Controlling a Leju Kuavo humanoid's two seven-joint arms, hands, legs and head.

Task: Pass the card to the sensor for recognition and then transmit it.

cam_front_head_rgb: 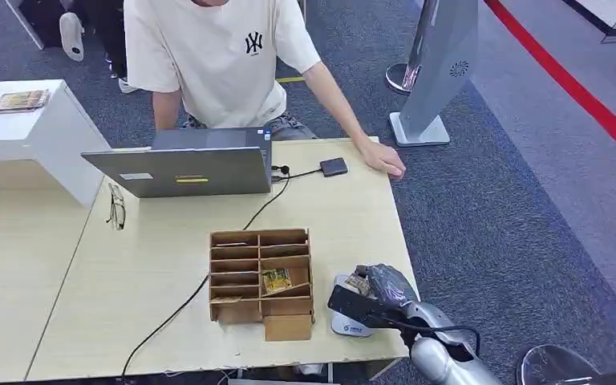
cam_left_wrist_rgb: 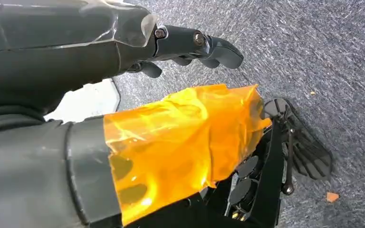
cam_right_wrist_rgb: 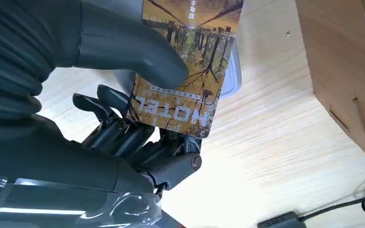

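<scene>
1. One card (cam_right_wrist_rgb: 190, 61), printed with a yellow tree scene and the word HOTEL, is pinched between the thumb and fingers of the right hand (cam_front_head_rgb: 377, 290), so picking it up looks done.
2. The right hand holds the card just above the white sensor (cam_front_head_rgb: 346, 321), which lies on the wooden table (cam_front_head_rgb: 168, 241) beside the cardboard organizer (cam_front_head_rgb: 261, 273); the card seems to be at the reading step, though I cannot tell whether it touches the sensor.
3. Left of the task, by my judgement: finishing recognition, then handing the card on, likely to the person (cam_front_head_rgb: 224, 56) across the table.
4. The left hand (cam_left_wrist_rgb: 190, 47) hangs over carpet, fingers open, holding nothing.
</scene>
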